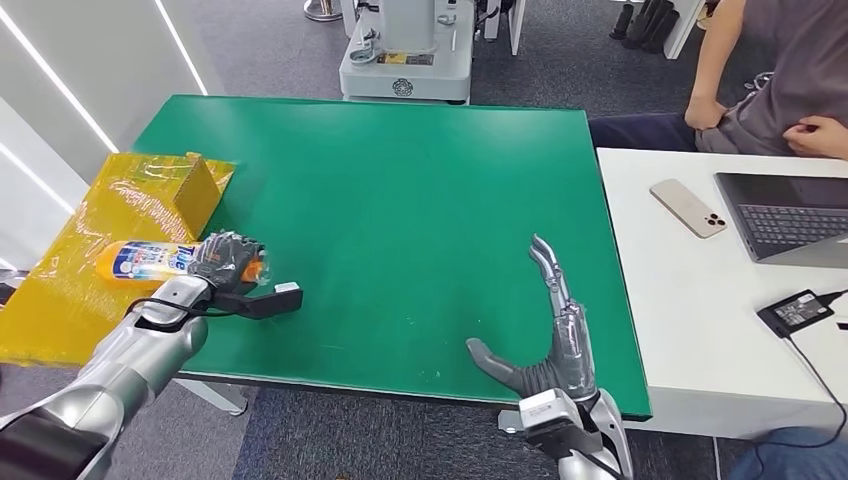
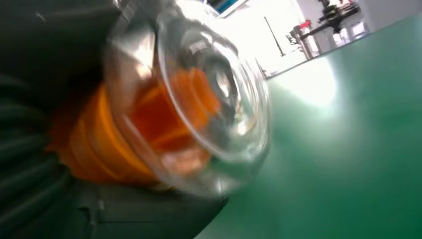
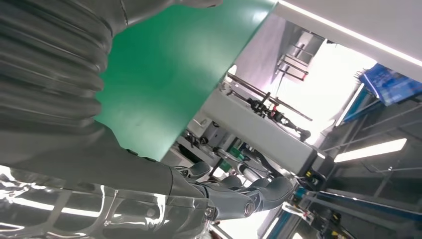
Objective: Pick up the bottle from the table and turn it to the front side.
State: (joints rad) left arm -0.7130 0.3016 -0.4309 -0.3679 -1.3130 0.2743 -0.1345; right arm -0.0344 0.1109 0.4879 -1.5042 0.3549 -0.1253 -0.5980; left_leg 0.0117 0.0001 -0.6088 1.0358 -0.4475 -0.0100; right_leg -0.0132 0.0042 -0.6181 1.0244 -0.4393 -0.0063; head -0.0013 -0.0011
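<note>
Green covers the tabletop (image 1: 400,220), which stands between a yellow wrapped sheet on the robot's left and a white desk on its right. At the near left corner the left hand (image 1: 225,262) has its dark fingers wrapped over the neck end of the bottle (image 1: 140,262), which lies on its side, its orange body and blue-and-white label resting on the yellow sheet (image 1: 60,290) while the capped end reaches onto the green. The left wrist view shows the clear cap and orange neck pressed close against the hand; how firmly the fingers bear on it cannot be told. The grip sits far toward one end, so the heavier body would likely sag or swing when lifted, and the smooth plastic could twist out of the fingers during the turn. A slipped bottle would probably roll, and the near edge of the tabletop is just beside the hand, so it could drop to the floor. The crinkled sheet and the yellow cardboard box (image 1: 190,190) just beyond the bottle may catch it if it is dragged instead of raised. Toward the middle the green surface lies open, giving good room for turning. The right hand (image 1: 545,350) holds nothing, fingers spread and pointing forward over the near right part. Well apart, a phone (image 1: 688,208), a laptop (image 1: 790,212) and a seated person (image 1: 770,80) occupy the white desk (image 1: 670,330).
</note>
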